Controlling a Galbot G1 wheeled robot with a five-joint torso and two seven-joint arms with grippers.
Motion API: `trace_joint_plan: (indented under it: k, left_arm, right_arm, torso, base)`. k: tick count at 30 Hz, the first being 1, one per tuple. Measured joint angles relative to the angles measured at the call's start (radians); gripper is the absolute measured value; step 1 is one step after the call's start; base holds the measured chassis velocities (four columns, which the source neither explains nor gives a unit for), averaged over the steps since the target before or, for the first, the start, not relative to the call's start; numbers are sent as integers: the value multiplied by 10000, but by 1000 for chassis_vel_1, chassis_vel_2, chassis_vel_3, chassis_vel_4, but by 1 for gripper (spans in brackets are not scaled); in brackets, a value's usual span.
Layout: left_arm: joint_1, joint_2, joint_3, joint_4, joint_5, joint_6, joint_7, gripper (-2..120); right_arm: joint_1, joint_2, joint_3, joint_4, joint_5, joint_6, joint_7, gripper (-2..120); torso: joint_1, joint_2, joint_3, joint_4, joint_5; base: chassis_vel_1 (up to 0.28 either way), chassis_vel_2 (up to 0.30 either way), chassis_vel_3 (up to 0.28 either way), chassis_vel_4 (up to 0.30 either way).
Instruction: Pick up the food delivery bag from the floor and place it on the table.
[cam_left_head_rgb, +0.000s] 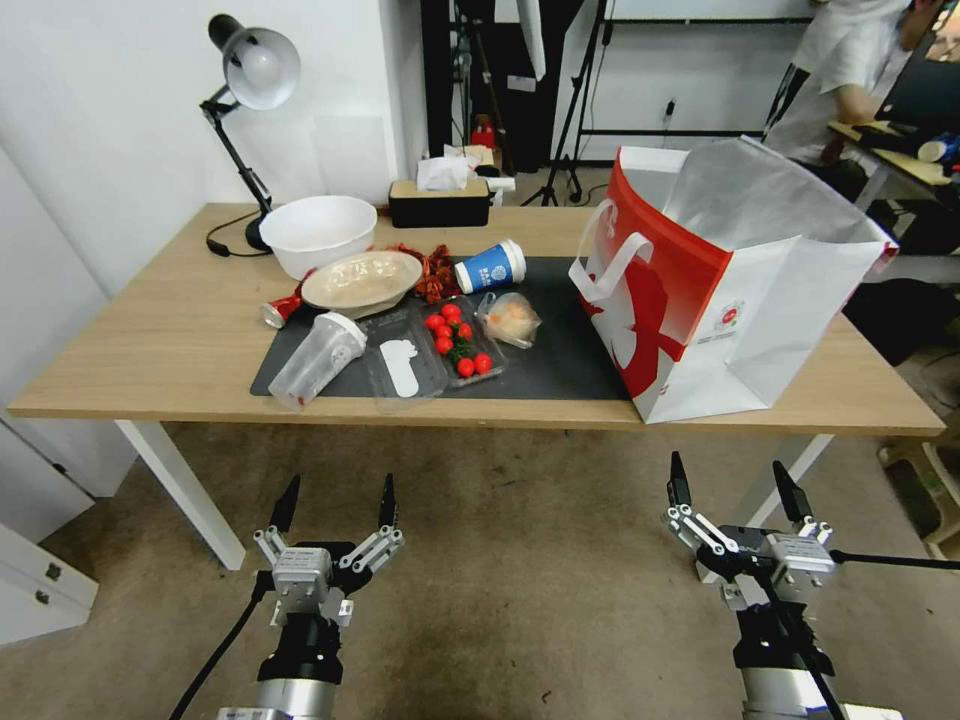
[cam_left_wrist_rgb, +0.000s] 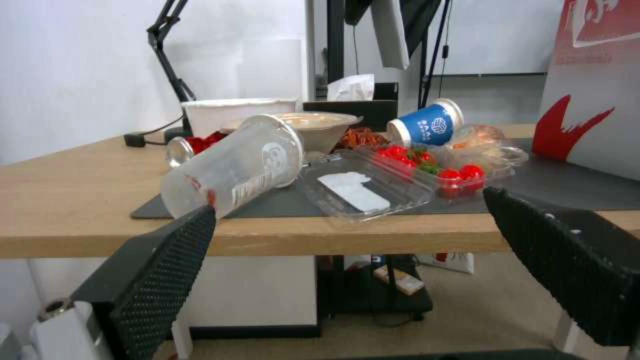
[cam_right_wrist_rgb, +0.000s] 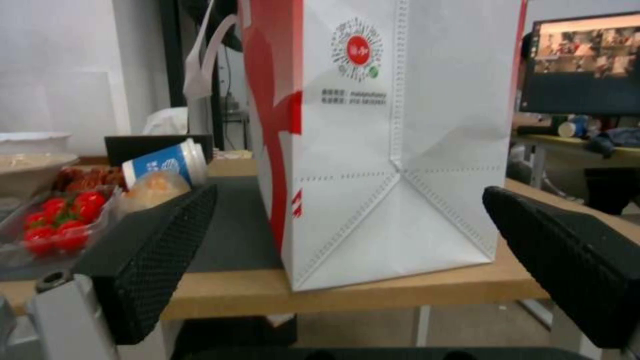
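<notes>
Both grippers are spread wide and holding nothing. The left gripper (cam_left_head_rgb: 335, 500) and right gripper (cam_left_head_rgb: 735, 478) hang low over the floor (cam_left_head_rgb: 520, 600), just in front of the table (cam_left_head_rgb: 150, 340) edge, fingers pointing up and forward toward it. Arms look like mirror images, wrists level, kind of a resting pose.

The bag (cam_left_head_rgb: 720, 290) isn't on the floor at all. It's standing upright on the table's right end, partly on the dark mat (cam_left_head_rgb: 560, 360), with its near corner right at the table edge. Top is gaping open so you can see the silver lining. From the right wrist view the bag (cam_right_wrist_rgb: 393, 150) sits dead ahead between the fingers, base flat on the wood. So as far as I can judge, the placing part is done.

Handling-wise: looks light and floppy to me, thin walls that would cave if you pinched them from the sides, and the glossy skin is probably slippery. The white strap handles (cam_left_head_rgb: 605, 255) on the red side are the obvious place to grab. Being tall, empty-looking and right at the edge, I'd guess a nudge could tip it off.

Left of it there's a clutter of food stuff: tipped clear cup (cam_left_head_rgb: 315, 360), tomatoes (cam_left_head_rgb: 458, 340), blue cup (cam_left_head_rgb: 490, 267), bowls (cam_left_head_rgb: 318, 232).
</notes>
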Motion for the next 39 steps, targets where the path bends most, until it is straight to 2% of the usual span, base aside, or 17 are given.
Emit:
trace_joint_plan:
  k: [39]
  left_arm:
    - [-90,-27,-32,127,13,-176,112,100]
  right_arm:
    - [187,-13,338,-75,-149,101,-31,100]
  torso:
    - [1,-1,0,-1,0]
  base:
    - [0,0,0,0]
